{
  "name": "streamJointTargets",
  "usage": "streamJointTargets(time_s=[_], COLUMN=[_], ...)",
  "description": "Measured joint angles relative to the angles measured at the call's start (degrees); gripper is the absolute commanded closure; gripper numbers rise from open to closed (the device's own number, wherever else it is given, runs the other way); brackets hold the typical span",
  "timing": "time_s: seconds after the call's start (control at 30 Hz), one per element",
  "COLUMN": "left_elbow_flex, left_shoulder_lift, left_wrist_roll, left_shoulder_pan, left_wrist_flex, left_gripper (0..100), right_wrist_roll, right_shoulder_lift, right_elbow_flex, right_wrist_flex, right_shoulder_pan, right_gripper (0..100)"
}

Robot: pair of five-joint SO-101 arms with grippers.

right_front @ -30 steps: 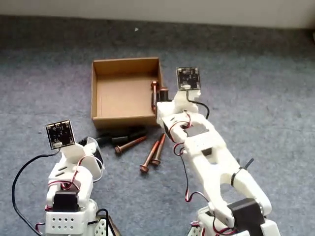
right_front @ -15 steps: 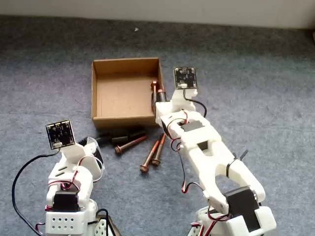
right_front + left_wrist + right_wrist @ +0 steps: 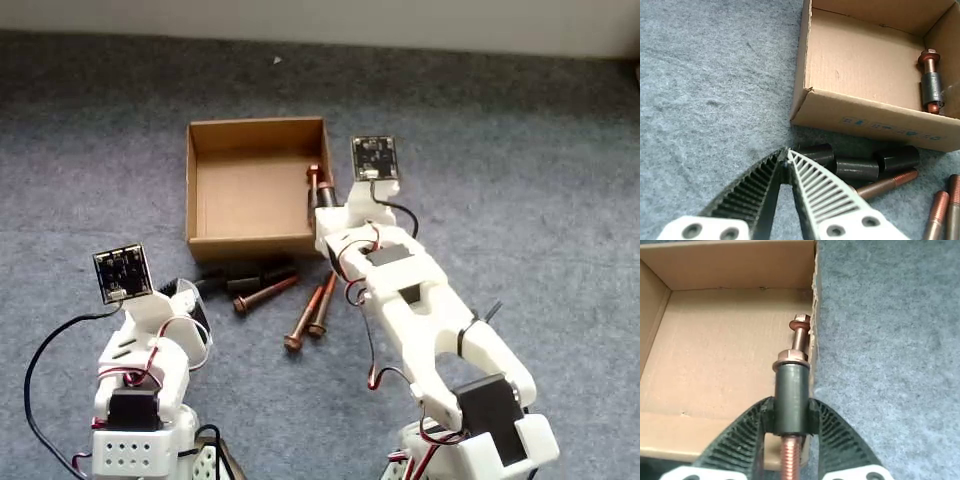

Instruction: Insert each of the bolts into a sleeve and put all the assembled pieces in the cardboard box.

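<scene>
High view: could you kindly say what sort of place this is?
Likely a robotics test bench: left arm and right arm on grey carpet, with a box, loose bolts and sleeves.

**Left arm folded back, right arm stretched out and gripping**

From my high view, the left arm (image 3: 140,370) sits folded close over its base at the near left. Its links are stacked almost upright and its wrist tips forward and down. The left end effector (image 3: 786,159) is closed, its two ribbed fingers (image 3: 815,190) meeting at the tips with nothing between them.

The right arm (image 3: 420,300) is stretched far forward from its base at the near right, running diagonally up and to the left with its links nearly in line. The right end effector (image 3: 790,415) is clamped from both sides on a dark sleeve (image 3: 790,387), its jaws parted only by the sleeve's width and angled forward and down.
</scene>
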Motion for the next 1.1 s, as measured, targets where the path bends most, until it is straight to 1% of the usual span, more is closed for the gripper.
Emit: streamJointTargets(time_s=[0.27, 0.3, 0.4, 0.47, 0.5, 0.7, 0.87, 1.1], left_elbow_flex=[0.00, 0.00, 0.00, 0.00, 0.00, 0.00, 0.00, 0.00], left_shoulder_lift=[0.00, 0.00, 0.00, 0.00, 0.00, 0.00, 0.00, 0.00], left_wrist_roll=[0.00, 0.00, 0.00, 0.00, 0.00, 0.00, 0.00, 0.00], left_shoulder_pan=[0.00, 0.00, 0.00, 0.00, 0.00, 0.00, 0.00, 0.00], left_wrist_flex=[0.00, 0.00, 0.00, 0.00, 0.00, 0.00, 0.00, 0.00], left_gripper=[99, 99, 99, 99, 99, 99, 99, 99], right_wrist_roll=[0.09, 0.09, 0.09, 0.09, 0.09, 0.00, 0.00, 0.00], right_shoulder_lift=[1.76, 2.29, 4.22, 5.89, 7.03, 7.21, -1.05, -16.00], right_elbow_flex=[-3.52, -3.96, -6.42, -9.14, -10.37, -16.00, -16.35, -16.35], right_wrist_flex=[0.35, 0.35, 1.85, 5.10, 7.38, 18.29, 25.49, 40.88], right_shoulder_pan=[-1.76, -1.93, -2.55, -3.08, -3.60, -4.22, -4.40, -4.66], right_gripper=[98.1, 96.2, 86.1, 80.9, 80.2, 80.3, 80.3, 80.3])
